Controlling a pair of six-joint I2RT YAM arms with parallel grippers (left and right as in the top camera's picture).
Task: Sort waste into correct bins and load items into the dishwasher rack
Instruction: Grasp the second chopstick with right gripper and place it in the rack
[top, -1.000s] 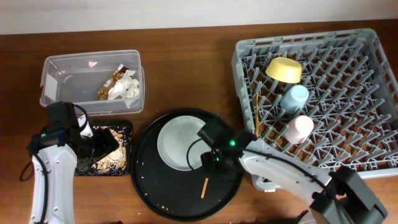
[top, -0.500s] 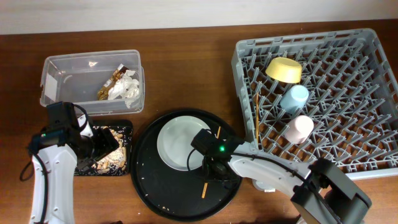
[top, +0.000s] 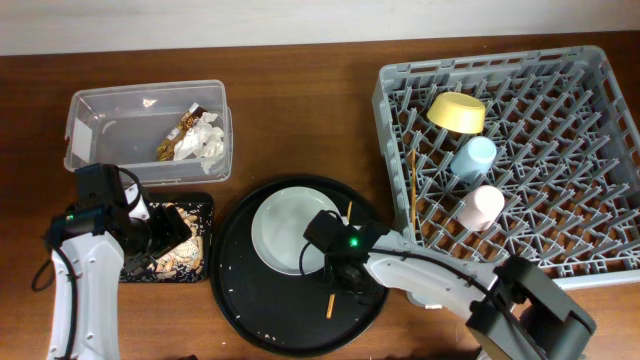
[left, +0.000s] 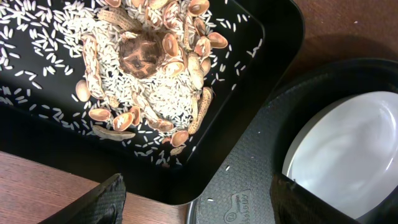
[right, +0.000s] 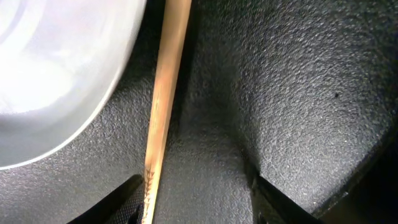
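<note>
My right gripper (top: 343, 268) (right: 196, 208) is open and low over the large round black tray (top: 255, 300). A wooden chopstick (top: 331, 300) (right: 163, 106) lies on that tray between the fingers, close to the left one. The pale grey-green plate (top: 282, 230) (right: 56, 74) sits just left of it. My left gripper (top: 168, 238) (left: 199, 208) is open and empty at the edge of the shallow black tray (top: 203, 205) (left: 273, 56), which holds rice and nut shells (left: 155, 68). The grey rack (top: 600, 80) holds the yellow bowl (top: 457, 112), blue cup (top: 473, 156), pink cup (top: 480, 207) and another chopstick (top: 413, 190).
The clear tub (top: 110, 125) at the back left holds crumpled tissue (top: 209, 143) and a brown-and-red wrapper (top: 182, 132). A few crumbs lie at the front of the round tray. The plate (left: 348, 149) also shows in the left wrist view.
My right gripper has moved a little toward the front, coming down astride the chopstick on the round tray. The left arm has not moved.
</note>
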